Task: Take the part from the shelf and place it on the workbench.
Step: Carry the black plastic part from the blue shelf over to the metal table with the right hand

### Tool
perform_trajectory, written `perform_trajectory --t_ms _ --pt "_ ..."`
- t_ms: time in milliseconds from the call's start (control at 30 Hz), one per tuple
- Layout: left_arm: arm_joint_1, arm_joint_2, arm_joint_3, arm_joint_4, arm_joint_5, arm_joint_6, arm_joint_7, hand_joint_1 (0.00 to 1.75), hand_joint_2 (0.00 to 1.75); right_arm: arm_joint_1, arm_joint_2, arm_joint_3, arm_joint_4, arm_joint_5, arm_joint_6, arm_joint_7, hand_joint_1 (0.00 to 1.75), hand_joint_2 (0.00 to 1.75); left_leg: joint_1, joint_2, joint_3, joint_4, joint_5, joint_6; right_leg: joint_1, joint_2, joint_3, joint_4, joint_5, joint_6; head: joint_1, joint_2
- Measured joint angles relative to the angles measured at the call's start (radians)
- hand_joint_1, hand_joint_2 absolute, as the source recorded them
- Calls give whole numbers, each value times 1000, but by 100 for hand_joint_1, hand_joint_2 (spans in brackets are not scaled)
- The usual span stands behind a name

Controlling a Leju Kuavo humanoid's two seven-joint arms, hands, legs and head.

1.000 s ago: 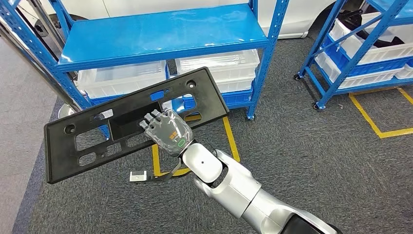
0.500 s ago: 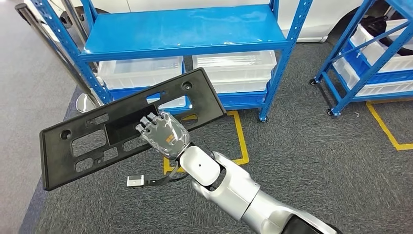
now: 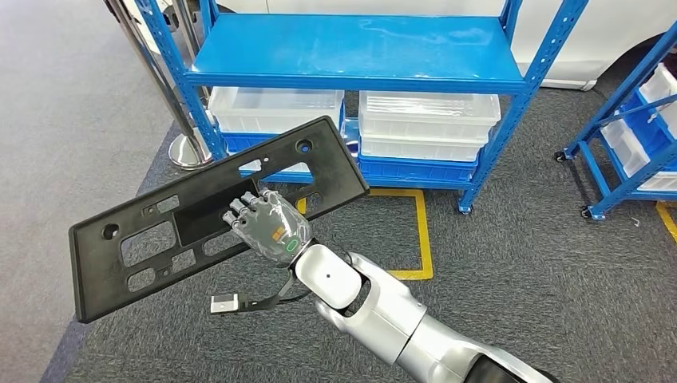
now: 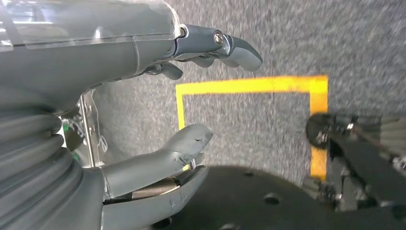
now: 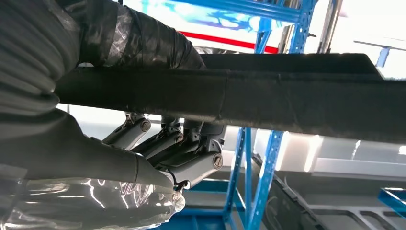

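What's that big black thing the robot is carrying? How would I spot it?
Start at the blue shelf with white bins underneath. In front of it, the right hand grips a long, flat black panel, tilted over the grey carpet. Unlike everything around it, it is black and pierced with rectangular cut-outs and round holes.

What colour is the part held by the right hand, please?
Black; the part shows best in the head view.
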Motion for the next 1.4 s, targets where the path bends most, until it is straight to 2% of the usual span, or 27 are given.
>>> perform_trajectory --t_ms 33,100,167,233,267,300,333,400,467,533,600,667,733,767,800,833,900,967,1033,1100,1133,1200,1233,1267,1300,1333,1400 --pt "2 0 0 0 -1 2 -4 0 175 2 0 0 -2 0 0 0 175 175 1 3 -3 1 1 -6 0 -11 0 -3 3 -6 0 0" --pt "3 0 0 0 -2 4 -13 0 175 3 0 0 -9 0 -4 0 175 175 -2 45 -18 34 -21 -18 -5 -34 2 -9 9 -15 -1 0" --pt "1 0 0 0 -2 4 -18 0 175 6 -3 0 -15 0 -10 1 175 175 -2 95 -65 143 -83 -28 -4 -61 1 -11 10 -18 -3 0" --pt "0 0 0 0 -2 4 -21 0 175 13 -8 1 -16 0 -14 0 175 175 1 105 -115 264 -133 -34 -3 -91 0 -11 10 -19 -2 0" --pt "1 0 0 0 -2 4 -22 0 175 17 -10 2 -16 0 -14 0 175 175 1 106 -118 280 -133 -35 -2 -104 0 -11 10 -19 -2 0" --pt "2 0 0 0 -2 4 -23 0 175 21 -11 3 -18 0 -14 -3 175 175 1 107 -100 255 -114 -33 -2 -116 0 -11 10 -19 -2 0" --pt "3 0 0 0 -1 4 -23 0 175 24 -11 3 -23 0 -14 -9 175 175 0 112 -64 194 -83 -29 -1 -127 1 -11 10 -19 -2 0" --pt "3 0 0 0 -1 4 -17 0 175 32 -11 3 -41 0 -14 -32 175 175 -9 147 14 51 -37 -13 3 -146 2 -11 9 -17 -2 0" --pt "1 1 0 0 -1 4 -9 0 175 48 -10 1 -63 0 -12 -60 175 175 -20 168 44 -11 -28 2 6 -161 3 -13 9 -9 -2 0" --pt "2 1 0 0 -3 4 -1 0 175 66 -9 -1 -82 0 -6 -77 175 175 -20 150 44 -18 -23 14 7 -175 7 -17 8 3 -2 0" --pt "4 0 1 0 -8 4 4 0 175 77 -9 -1 -97 0 2 -83 175 175 -14 131 49 -34 -13 26 5 -148 3 2 -10 13 -2 0" --pt "3 -1 1 0 -11 2 6 0 175 86 -12 -4 -110 0 8 -88 175 175 -11 114 51 -42 -4 34 3 -97 -35 90 -63 17 -1 0" --pt "2 -2 1 0 -13 1 5 0 175 98 -18 -7 -116 0 16 -93 175 175 -12 92 47 -38 -2 37 3 -76 -91 205 -111 18 -1 0" --pt "2 -2 1 0 -15 0 5 0 175 105 -21 -8 -118 0 20 -94 175 175 -12 78 44 -35 -2 38 4 -74 -105 231 -111 19 -1 0" --pt "2 -2 1 0 -16 -1 4 0 175 110 -24 -8 -120 0 22 -95 175 175 -12 64 42 -30 -3 37 4 -71 -102 222 -92 18 -1 0" --pt "2 -2 1 0 -16 -1 4 0 175 112 -26 -8 -124 0 23 -95 175 175 -12 50 39 -24 -4 36 3 -65 -81 175 -58 16 -1 0" --pt "2 -4 1 0 -17 -3 3 0 175 114 -28 -10 -132 0 23 -97 175 175 -13 26 30 -8 -10 30 1 -27 -26 56 -4 12 -1 0" --pt "1 -5 1 0 -19 -6 0 0 175 116 -28 -14 -139 0 26 -102 175 175 -11 6 19 2 -11 20 1 -3 -4 2 8 10 -1 0" --pt "3 -5 1 0 -22 -7 -1 0 175 119 -27 -17 -142 0 31 -107 175 175 -8 -12 12 1 -8 8 3 -19 -3 -2 11 5 -1 0" --pt "5 -4 1 0 -24 -7 -1 0 175 119 -24 -17 -144 0 35 -107 175 175 -9 7 5 14 -15 -2 -2 -40 1 -11 16 -5 -2 0" --pt "5 -3 1 0 -25 -7 -1 0 175 119 -23 -17 -144 0 36 -107 175 175 -10 31 -10 44 -33 -8 -5 -53 4 -15 18 -10 -3 0" --pt "3 -2 1 0 -26 -7 -1 0 175 118 -22 -18 -143 0 38 -101 175 175 -6 82 -65 158 -91 -20 -5 -80 5 -17 18 -15 -5 0" --pt "2 -2 1 0 -26 -7 0 0 175 118 -22 -19 -140 0 38 -96 175 175 -1 96 -97 222 -117 -26 -4 -96 4 -17 17 -15 -5 0" --pt "2 -1 1 0 -26 -8 0 0 175 117 -22 -19 -136 0 39 -89 175 175 2 101 -116 261 -126 -31 -4 -111 4 -16 16 -15 -5 0" --pt "2 -1 1 0 -26 -8 1 0 175 116 -22 -20 -130 0 39 -84 175 175 5 105 -117 264 -117 -33 -5 -125 4 -16 15 -14 -5 0" --pt "3 0 1 0 -27 -8 2 0 175 114 -21 -22 -123 0 38 -80 175 175 7 109 -97 227 -92 -35 -5 -138 5 -16 14 -13 -5 0" --pt "4 1 1 0 -28 -8 4 0 175 109 -16 -32 -109 0 36 -81 175 175 4 140 -22 87 -32 -30 -4 -160 10 -17 10 -6 -5 0"
